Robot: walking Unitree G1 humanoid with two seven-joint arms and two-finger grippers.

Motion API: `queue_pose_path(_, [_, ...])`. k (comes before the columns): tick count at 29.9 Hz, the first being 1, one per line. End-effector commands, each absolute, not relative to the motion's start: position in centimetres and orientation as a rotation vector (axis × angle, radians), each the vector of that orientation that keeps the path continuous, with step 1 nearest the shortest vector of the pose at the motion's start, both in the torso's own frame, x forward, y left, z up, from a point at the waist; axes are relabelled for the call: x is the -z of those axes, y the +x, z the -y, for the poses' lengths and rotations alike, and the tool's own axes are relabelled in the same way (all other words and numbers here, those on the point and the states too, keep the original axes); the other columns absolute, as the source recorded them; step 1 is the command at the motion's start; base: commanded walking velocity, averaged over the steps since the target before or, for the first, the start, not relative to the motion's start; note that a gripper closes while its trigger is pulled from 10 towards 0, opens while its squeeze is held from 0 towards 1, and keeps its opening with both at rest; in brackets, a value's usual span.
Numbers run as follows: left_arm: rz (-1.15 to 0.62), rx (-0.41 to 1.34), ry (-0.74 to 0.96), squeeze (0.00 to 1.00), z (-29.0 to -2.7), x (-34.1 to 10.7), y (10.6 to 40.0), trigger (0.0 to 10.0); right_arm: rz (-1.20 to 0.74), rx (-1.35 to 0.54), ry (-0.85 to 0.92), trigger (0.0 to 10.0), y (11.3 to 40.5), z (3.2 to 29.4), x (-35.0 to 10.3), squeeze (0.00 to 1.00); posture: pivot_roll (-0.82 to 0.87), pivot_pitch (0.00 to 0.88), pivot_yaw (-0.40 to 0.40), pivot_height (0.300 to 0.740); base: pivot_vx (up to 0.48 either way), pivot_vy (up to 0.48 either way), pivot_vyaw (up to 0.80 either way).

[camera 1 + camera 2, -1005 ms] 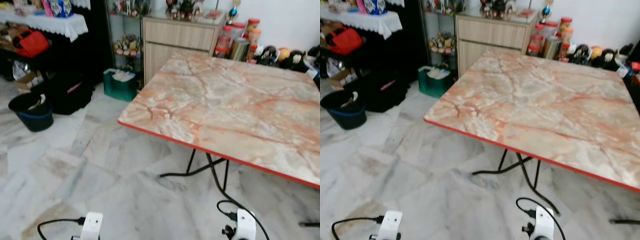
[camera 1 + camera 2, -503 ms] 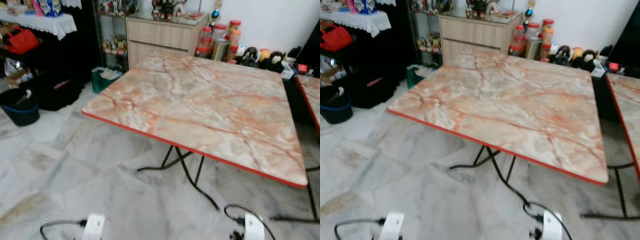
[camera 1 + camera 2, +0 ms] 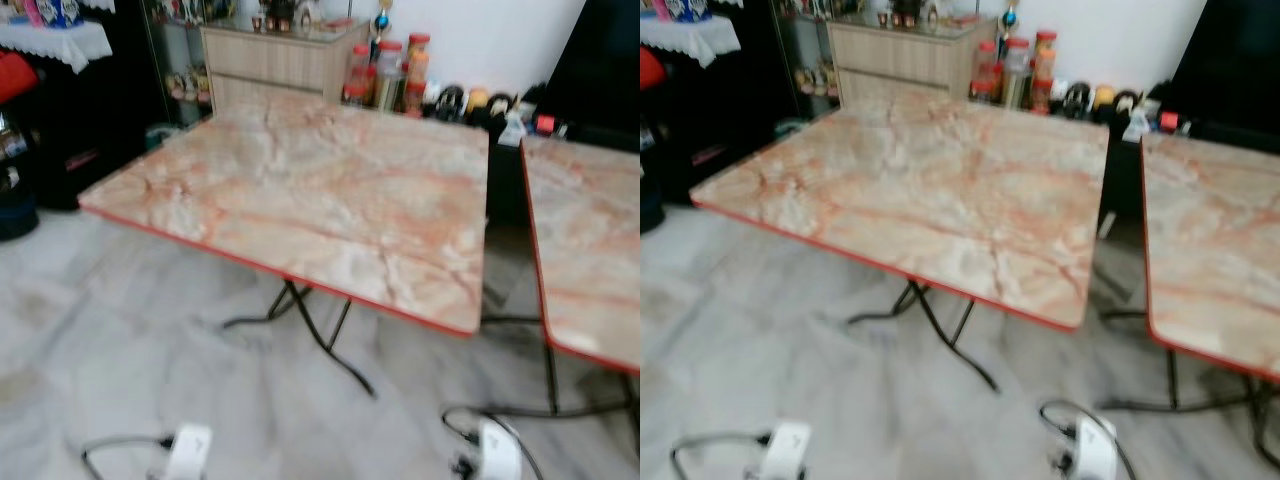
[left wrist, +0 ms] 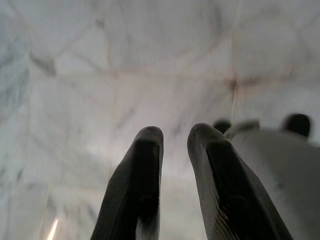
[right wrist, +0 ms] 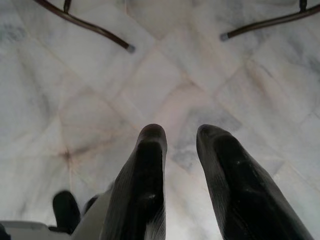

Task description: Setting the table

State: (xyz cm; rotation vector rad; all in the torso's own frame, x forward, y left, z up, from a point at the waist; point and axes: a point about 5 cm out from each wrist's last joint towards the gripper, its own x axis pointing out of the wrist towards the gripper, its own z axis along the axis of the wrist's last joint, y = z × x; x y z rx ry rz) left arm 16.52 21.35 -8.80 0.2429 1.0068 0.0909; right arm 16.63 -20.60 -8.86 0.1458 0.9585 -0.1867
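The marble-patterned worktop (image 3: 320,190) stands on black folding legs, one red-edged corner jutting nearest, its far side near the wooden cabinet (image 3: 275,60) and the jars (image 3: 385,72). A narrow gap separates it from a second worktop (image 3: 585,240) to the right. Grey marble floor (image 3: 120,340) lies open before it. Left hand (image 4: 175,150) and right hand (image 5: 181,150) hang over the floor, fingers slightly parted, holding nothing.

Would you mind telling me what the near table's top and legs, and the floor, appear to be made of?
Table top: marble-patterned, pink-veined with a red edge, glossy; possibly laminate rather than stone. Legs: thin, dark, bent tubes, probably painted metal. Floor: pale grey-veined tiles with visible joints, looking like polished marble.
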Motion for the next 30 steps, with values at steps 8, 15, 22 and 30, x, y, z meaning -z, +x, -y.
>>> queue_pose_path(8, [-0.986,-0.052,0.251,0.00,-20.3,8.6,17.4,10.0,-0.951,0.196,0.129,10.0,17.0,21.0,8.6,0.00,0.05,0.000,-0.046,0.728,0.000,-0.478,-0.17])
queue_pose_path(15, [-0.988,-0.041,0.250,0.00,-20.0,8.7,17.3,10.0,-0.950,0.196,0.126,10.0,17.0,20.9,8.6,0.00,0.05,0.000,-0.043,0.728,0.000,-0.476,0.00])
queue_pose_path(22, [-0.994,-0.028,0.250,0.00,-19.8,8.8,17.1,10.0,-0.954,0.192,0.123,10.0,16.9,20.8,8.7,0.00,0.04,0.000,-0.040,0.728,0.000,-0.476,0.00])
queue_pose_path(30, [-0.997,-0.035,0.250,0.00,-20.1,8.8,17.1,10.0,-0.953,0.191,0.125,10.0,16.9,20.8,8.7,0.00,0.04,0.000,-0.040,0.728,0.000,-0.476,0.00])
